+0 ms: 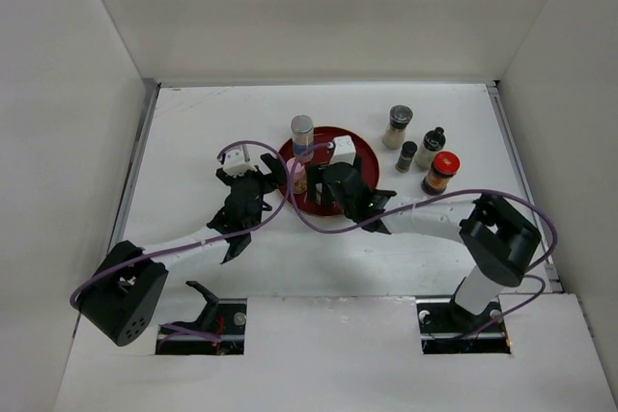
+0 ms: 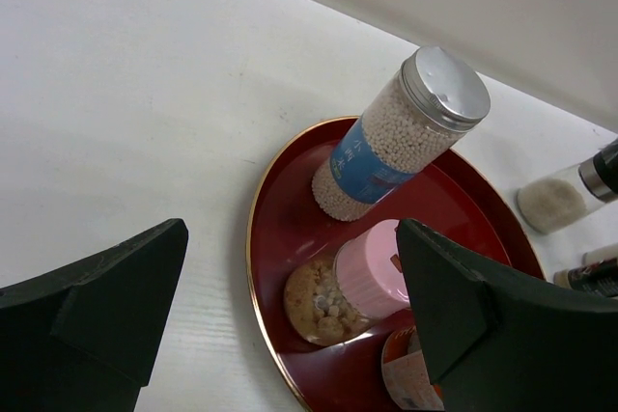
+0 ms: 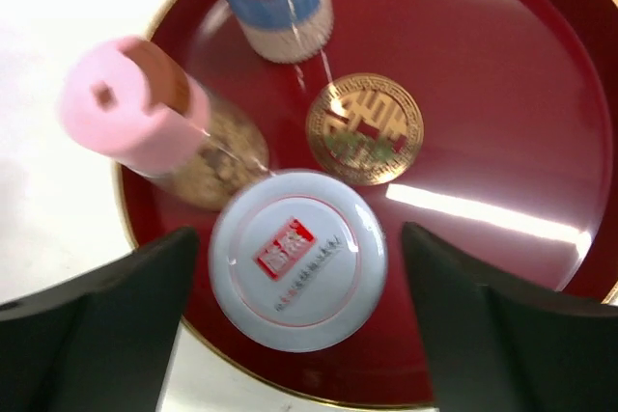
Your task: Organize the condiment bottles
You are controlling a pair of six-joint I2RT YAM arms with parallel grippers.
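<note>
A round red tray [image 1: 323, 134] holds three condiment bottles. A grey-capped jar of white beads with a blue label [image 2: 406, 132] stands at its far side. A pink-capped jar [image 2: 352, 282] stands near its left rim. A white-capped jar [image 3: 297, 258] stands by the near rim. My right gripper [image 3: 299, 320] is open above the white cap, a finger on each side with gaps. My left gripper [image 2: 290, 311] is open over the tray's left rim, near the pink-capped jar. In the top view the right gripper [image 1: 333, 190] hides the white-capped jar.
Right of the tray stand a dark-capped shaker [image 1: 399, 125], two small black-capped bottles [image 1: 407, 154] [image 1: 432, 147] and a red-capped jar [image 1: 441, 172]. The tray [image 3: 483, 94] has a gold emblem [image 3: 365, 128] at its centre. White walls enclose the table.
</note>
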